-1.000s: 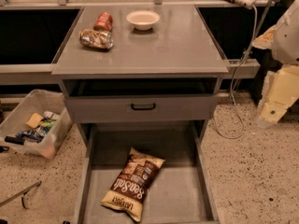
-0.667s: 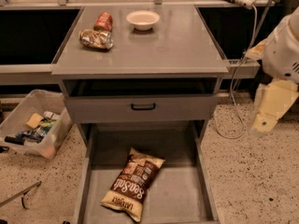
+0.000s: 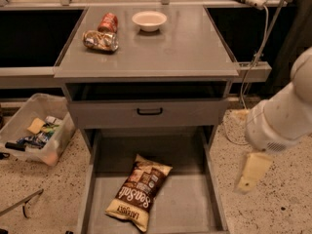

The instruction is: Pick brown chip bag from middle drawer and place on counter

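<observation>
Nothing is done yet: the brown chip bag (image 3: 139,191) lies flat in the open middle drawer (image 3: 190,201) at six o'clock, the counter (image 3: 185,48) at twelve o'clock awaits it, and the gripper (image 3: 252,172) hangs empty-looking at four o'clock, open or closed I cannot tell.

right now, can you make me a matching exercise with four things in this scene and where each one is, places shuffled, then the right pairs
Things
1. brown chip bag
2. white bowl
3. gripper
4. plastic bin

Places
A. on the speckled floor, at the left
B. lying flat in the open middle drawer
C. at the back of the counter
D. hanging above the speckled floor, right of the middle drawer

Pairs: 1-B, 2-C, 3-D, 4-A
</observation>
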Action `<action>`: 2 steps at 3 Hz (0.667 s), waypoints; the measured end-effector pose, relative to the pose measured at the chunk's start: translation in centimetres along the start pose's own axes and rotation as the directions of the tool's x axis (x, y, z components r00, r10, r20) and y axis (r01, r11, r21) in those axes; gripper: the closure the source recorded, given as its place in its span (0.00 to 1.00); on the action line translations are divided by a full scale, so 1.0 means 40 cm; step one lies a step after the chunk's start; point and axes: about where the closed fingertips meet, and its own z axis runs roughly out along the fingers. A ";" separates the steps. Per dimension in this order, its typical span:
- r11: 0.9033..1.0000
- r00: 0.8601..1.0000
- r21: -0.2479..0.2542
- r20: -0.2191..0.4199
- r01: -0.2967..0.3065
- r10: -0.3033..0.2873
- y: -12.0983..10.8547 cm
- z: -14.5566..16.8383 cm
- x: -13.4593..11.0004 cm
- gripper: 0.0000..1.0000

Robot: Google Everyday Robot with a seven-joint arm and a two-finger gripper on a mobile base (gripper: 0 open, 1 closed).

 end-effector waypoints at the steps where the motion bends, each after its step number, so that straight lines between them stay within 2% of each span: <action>1: 0.990 0.995 -0.132 0.079 -0.053 0.064 0.097 0.248 0.029 0.00; 2: 0.990 0.995 -0.132 0.079 -0.053 0.064 0.097 0.249 0.029 0.00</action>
